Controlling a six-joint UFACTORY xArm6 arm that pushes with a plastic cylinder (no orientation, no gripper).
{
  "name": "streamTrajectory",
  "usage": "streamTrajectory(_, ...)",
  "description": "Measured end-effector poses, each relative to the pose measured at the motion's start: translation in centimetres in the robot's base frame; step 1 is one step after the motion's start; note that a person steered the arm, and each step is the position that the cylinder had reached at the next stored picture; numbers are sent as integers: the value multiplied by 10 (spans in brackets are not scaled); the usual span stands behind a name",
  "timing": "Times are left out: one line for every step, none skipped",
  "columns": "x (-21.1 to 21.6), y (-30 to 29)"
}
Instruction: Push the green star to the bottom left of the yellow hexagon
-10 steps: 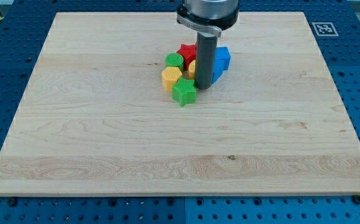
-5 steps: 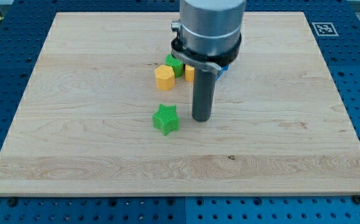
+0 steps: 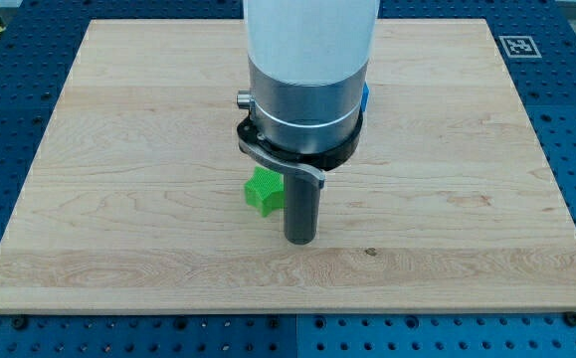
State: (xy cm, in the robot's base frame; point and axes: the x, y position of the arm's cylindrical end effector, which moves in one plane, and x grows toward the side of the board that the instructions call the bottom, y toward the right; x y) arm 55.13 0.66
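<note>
The star (image 3: 263,190) is seen near the board's (image 3: 118,199) centre, far from all edges. My tip (image 3: 298,240) is set just right and below it. No fingers are fitted. A blue block (image 3: 365,97) peeks out behind the arm.

A wide white cylindrical arm housing (image 3: 310,35) fills the view's top centre. Below it sits a brushed silver metal collar (image 3: 302,117), with a small round silver stud on its left side. A black ring with a silver curved bracket follows. A straight dark grey rod ends in my tip (image 3: 299,241).
</note>
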Motion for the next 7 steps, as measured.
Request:
streamTrajectory(1,7)
streamTrajectory(2,12)
streamTrajectory(-13,12)
streamTrajectory(-28,6)
streamTrajectory(-56,-25)
streamTrajectory(-94,-46)
streamTrajectory(-112,-75)
